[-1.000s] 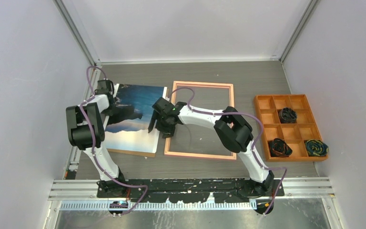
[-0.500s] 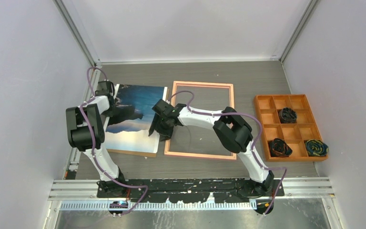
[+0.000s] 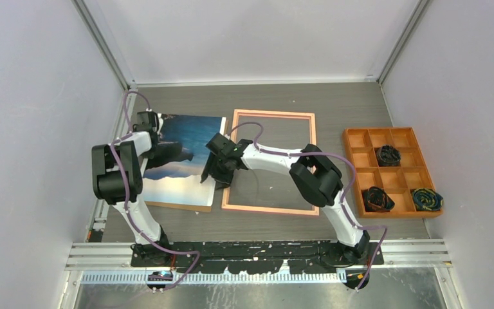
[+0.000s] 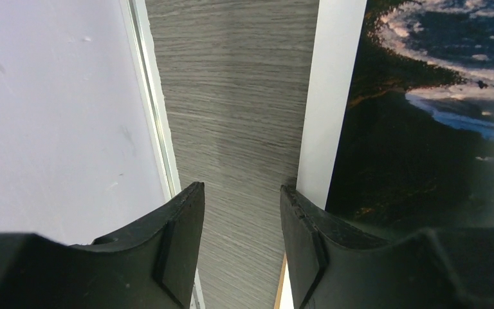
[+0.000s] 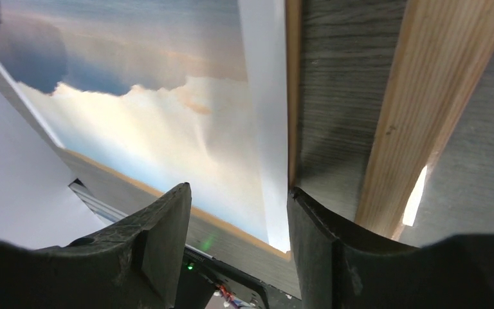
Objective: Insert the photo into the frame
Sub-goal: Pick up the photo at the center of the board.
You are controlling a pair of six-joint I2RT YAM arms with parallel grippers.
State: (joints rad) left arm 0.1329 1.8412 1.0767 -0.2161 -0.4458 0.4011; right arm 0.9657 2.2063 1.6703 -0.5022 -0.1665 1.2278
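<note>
The photo (image 3: 183, 161), a sea coast with dark mountains and pale sky, lies picture-up on a brown backing board on the table's left. The frame (image 3: 271, 162) lies flat to its right, tan wooden edge showing. My left gripper (image 3: 154, 138) is open at the photo's left edge (image 4: 331, 96), one finger over the bare table, the other over the white border. My right gripper (image 3: 211, 177) is open over the photo's right edge (image 5: 264, 129), jaws astride it, with the frame's wooden edge (image 5: 424, 96) just to the right. Neither gripper holds anything.
An orange compartment tray (image 3: 391, 170) with dark coiled items stands at the right. The brown backing board's edge (image 3: 173, 206) shows below the photo. The left wall rail (image 4: 148, 96) runs close to my left gripper.
My right gripper has closed somewhat but barely moved. My left gripper has barely moved. The photo and frame lie as before.
</note>
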